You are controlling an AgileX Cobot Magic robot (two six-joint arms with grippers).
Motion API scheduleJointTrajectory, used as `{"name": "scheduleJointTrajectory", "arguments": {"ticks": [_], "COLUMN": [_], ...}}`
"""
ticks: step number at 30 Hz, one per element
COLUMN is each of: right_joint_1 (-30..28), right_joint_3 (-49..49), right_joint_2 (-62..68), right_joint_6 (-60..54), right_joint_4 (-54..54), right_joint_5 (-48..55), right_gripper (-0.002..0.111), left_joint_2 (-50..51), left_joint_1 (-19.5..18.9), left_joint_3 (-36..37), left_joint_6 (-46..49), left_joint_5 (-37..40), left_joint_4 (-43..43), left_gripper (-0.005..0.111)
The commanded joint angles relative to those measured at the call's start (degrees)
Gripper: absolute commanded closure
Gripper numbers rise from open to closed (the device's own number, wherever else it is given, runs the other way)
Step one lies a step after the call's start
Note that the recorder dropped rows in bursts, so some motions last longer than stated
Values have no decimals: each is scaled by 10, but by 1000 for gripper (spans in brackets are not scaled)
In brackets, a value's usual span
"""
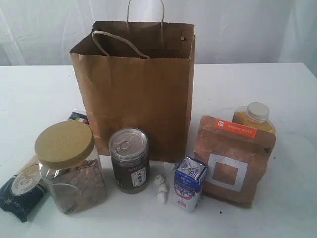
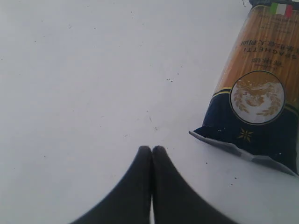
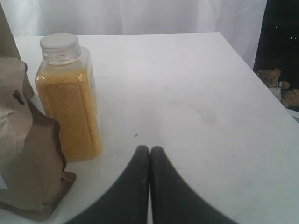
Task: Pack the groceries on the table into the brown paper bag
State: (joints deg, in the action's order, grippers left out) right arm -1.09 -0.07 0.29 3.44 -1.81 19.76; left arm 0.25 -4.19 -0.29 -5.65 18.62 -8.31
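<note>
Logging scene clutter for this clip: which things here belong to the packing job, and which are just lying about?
Job: brown paper bag, tan-lidded clear jar, dark can, blue-white mini carton, brown pouch, yellow spice jar, spaghetti packet.
Lying about: small white lumps by the can, teddy bear off the table.

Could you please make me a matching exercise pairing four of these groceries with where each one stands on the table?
1 tan-lidded clear jar
2 dark can
3 blue-white mini carton
4 yellow spice jar

A behind the brown pouch
B next to the spaghetti packet
C before the brown paper bag's middle
D between dark can and brown pouch

Pairs: 1-B, 2-C, 3-D, 4-A
</note>
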Motion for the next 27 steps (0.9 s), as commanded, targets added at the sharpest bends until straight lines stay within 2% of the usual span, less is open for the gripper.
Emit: {"name": "scheduleJointTrajectory", "arguments": {"ticks": [1,7,11,14,16,21,23,27], "right_joint_1": [0,0,0,0,0,0,0,0], "right_joint_3": [1,1,1,1,1,1,1,1], "right_joint_2": [-3,-3,-3,-3,-3,-3,-3,-3], "right_joint_6": [3,2,-30,37,62,99,146,197], "right_joint_4": [-2,-2,-12,120,161,196,212,215], "right_joint_5": [-1,-1,-47,-123,-178,-271,-303,-459], "right_gripper": [108,108,108,108,108,108,108,108], "left_joint_2": [-2,-2,-2,-2,-2,-2,-2,-2], "left_joint_1": [4,4,4,4,4,4,4,4], "left_joint_3": [3,3,3,3,3,3,3,3], "left_joint_6": [-3,-3,-3,-3,-3,-3,-3,-3], "left_joint_5": [5,5,5,5,5,5,5,5], "left_joint_4": [1,1,1,1,1,1,1,1], "left_gripper": [107,107,107,107,107,107,107,107]}}
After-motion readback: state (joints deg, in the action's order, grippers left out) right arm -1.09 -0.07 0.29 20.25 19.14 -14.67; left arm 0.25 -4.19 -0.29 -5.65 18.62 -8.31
